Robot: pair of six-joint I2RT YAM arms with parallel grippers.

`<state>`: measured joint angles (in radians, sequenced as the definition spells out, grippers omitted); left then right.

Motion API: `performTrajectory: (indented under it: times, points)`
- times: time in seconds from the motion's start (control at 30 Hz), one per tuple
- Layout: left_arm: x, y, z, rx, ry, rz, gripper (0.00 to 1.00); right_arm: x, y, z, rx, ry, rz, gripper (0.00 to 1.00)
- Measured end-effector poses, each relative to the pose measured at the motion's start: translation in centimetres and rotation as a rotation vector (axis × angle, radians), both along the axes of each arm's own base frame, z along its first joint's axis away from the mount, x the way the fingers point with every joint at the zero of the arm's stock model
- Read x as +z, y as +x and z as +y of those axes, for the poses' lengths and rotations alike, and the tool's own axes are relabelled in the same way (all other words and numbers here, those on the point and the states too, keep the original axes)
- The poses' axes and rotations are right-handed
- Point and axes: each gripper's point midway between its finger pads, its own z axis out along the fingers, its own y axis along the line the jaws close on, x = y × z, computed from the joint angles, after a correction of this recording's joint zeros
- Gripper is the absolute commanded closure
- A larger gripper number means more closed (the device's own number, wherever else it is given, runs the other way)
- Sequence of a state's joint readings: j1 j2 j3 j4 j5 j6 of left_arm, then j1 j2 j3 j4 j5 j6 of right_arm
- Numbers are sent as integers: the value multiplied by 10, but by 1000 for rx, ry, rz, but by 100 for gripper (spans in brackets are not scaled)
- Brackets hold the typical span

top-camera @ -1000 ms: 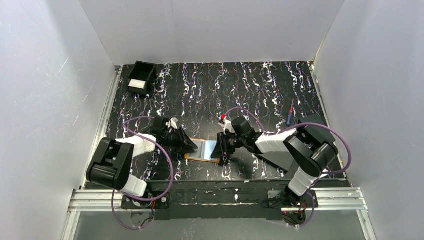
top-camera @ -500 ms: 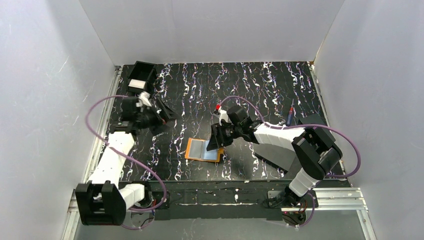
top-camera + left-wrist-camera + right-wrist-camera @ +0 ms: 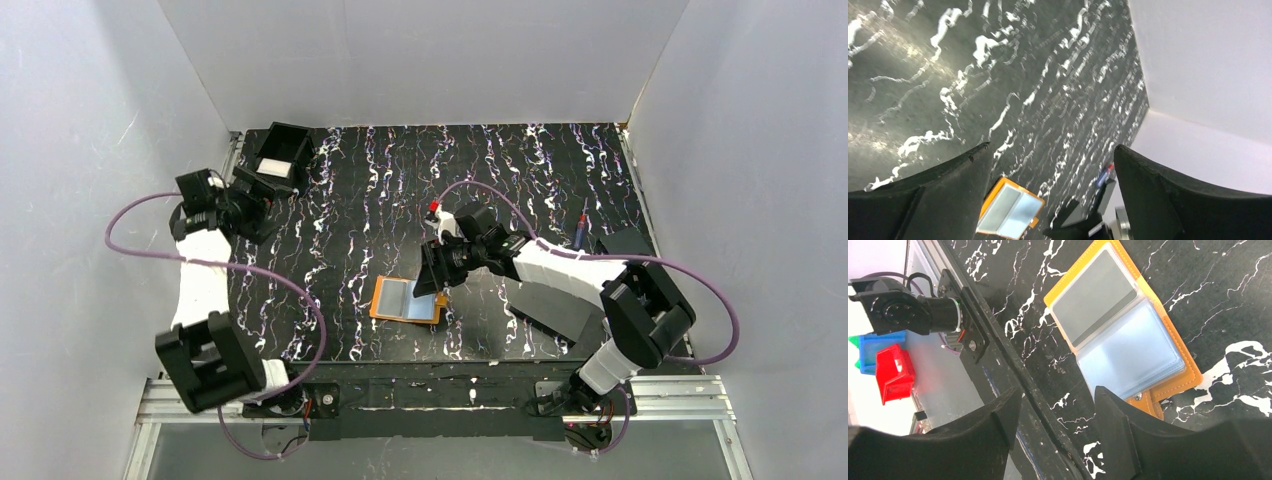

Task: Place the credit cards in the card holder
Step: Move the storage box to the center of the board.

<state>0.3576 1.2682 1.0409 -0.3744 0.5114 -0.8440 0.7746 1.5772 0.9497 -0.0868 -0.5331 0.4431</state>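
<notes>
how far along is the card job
Done: the card holder lies open on the table, and a grey card seems to sit in one sleeve. In hand: nothing; the right gripper is open by it, the left gripper open near the black box. Left: fetching and sleeving further cards; the other sleeve looks empty.

We're looking at a robotics lab cell: white panel walls (image 3: pixel 430 60) boxing in a marbled black tabletop (image 3: pixel 400 190), aluminium rail (image 3: pixel 690 390) up front.

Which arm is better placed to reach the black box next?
Left. The left gripper, open, is beside the box in the far-left corner; the right gripper hangs open by the card holder, mid-table.
</notes>
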Motion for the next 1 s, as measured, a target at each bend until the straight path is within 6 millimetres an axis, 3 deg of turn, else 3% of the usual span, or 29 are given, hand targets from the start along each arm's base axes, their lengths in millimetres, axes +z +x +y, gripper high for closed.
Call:
performTrajectory:
  times: [0.27,0.47,0.63,0.73,1.0]
  points:
    - [-20,61,52,118,113,118,18,18,-2,-6,3,9,-34,34]
    - [-50,102,76,169,136,187,34,14,0,-15,-3,-27,-30,34]
    - [-82,136,62,106,87,220,37,11,6,-22,-25,-49,-30,34]
    - [-87,168,45,-18,182,174,37,10,10,-26,-36,-52,-32,34]
    - [-53,221,4,-295,560,12,36,7,17,-36,-48,-68,-31,34]
